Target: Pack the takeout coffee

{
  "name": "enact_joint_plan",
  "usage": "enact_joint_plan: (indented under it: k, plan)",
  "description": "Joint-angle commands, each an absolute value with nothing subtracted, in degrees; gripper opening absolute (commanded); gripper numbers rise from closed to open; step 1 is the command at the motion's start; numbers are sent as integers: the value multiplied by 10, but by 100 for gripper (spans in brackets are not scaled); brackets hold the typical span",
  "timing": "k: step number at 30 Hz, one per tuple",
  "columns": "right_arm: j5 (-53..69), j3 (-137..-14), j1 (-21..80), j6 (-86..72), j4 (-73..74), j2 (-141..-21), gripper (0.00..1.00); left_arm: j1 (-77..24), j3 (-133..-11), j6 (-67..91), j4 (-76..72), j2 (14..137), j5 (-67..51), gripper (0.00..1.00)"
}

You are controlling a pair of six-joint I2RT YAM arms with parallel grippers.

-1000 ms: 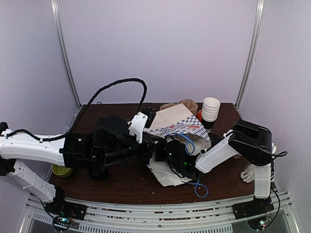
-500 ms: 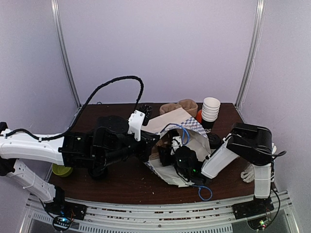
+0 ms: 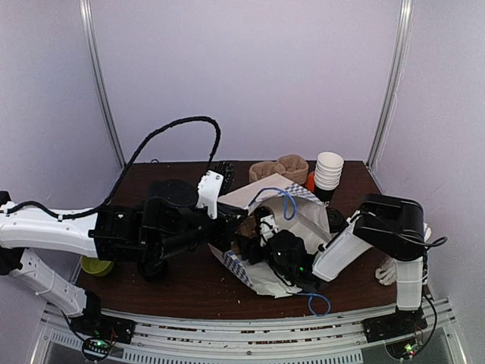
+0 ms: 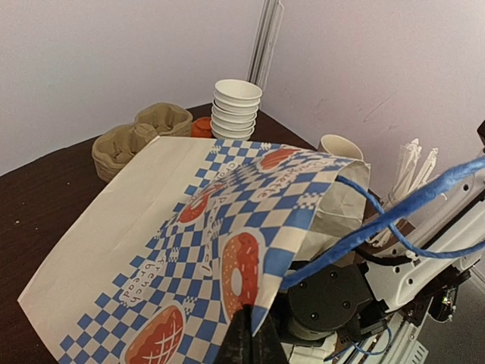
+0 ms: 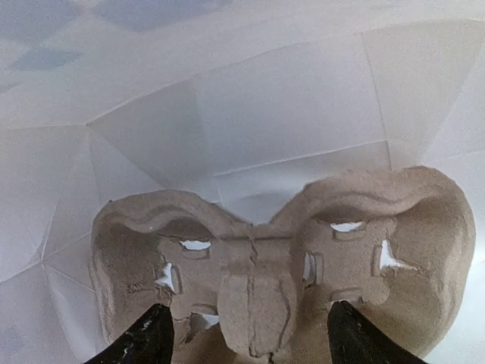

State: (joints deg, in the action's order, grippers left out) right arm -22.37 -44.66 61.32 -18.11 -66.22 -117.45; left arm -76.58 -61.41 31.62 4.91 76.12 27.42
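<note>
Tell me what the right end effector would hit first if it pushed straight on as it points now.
Probably the brown cardboard cup carrier, close between its open fingers; the inner wall of the white paper bag lies behind. Depth is unclear.

The left arm [image 3: 68, 231] stretches rightward, its left gripper [image 4: 246, 341] pinched tight on the paper bag [image 4: 136, 227] edge, while the bent right arm [image 3: 364, 227] reaches leftward, right gripper [image 5: 246, 330] fingers spread apart.

Bag [image 4: 114, 250]: blue lettering [image 4: 144, 287] in white patches among checks, beside donut pictures [image 4: 241, 277]; upside down, small, blurred, cannot be read. No other legible text
</note>
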Motion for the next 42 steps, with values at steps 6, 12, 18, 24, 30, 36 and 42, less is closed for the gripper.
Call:
enact_joint_plan:
  k: [6,12,18,24,30,36,42]
  plan:
    - [-247,-513,613,-196,-600,-1207,58,-766,-618,318,-3,749,210,0]
    - [-256,-522,613,-191,-594,-1206,39,-766,-618,322,3,746,218,0]
    - [-280,-478,613,-173,-657,-1186,25,-766,-621,328,22,746,247,0]
    - [-282,-412,618,-154,-779,-1158,21,-764,-639,356,64,757,301,0]
    - [-296,-409,620,-149,-814,-1156,21,-761,-642,359,58,761,286,0]
    - [-331,-429,621,-156,-820,-1169,21,-761,-643,357,47,770,252,0]
    - [-317,-471,618,-161,-794,-1204,24,-761,-646,352,20,773,205,0]
